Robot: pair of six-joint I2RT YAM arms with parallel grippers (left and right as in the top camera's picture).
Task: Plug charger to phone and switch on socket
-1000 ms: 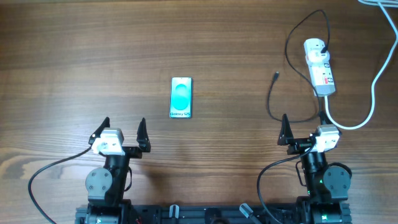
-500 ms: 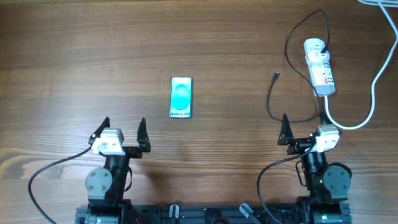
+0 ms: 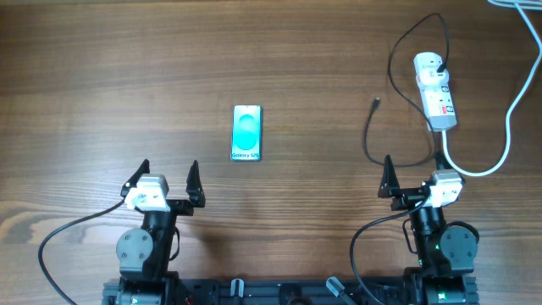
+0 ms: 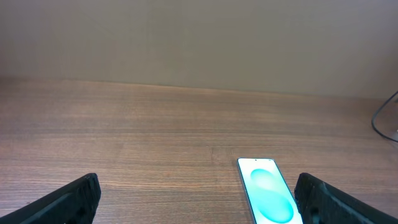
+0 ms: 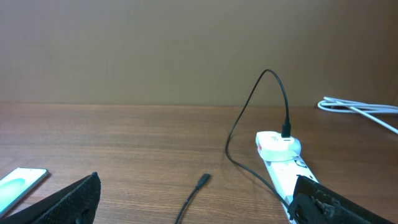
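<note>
While left gripper [image 3: 168, 169], right gripper [image 3: 412, 168] gape empty, wood-grain table [image 3: 102, 76] bears phone [image 3: 246, 132], socket [image 3: 435, 93]; beige wall [image 4: 199, 37] behind.

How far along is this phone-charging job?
Done: the charger's adapter sits in the socket. In hand: nothing; left tool and right tool stand open, touching nothing. Left: its plug tip lies loose, apart from the phone; plugging in remains, likely switching on too.
</note>
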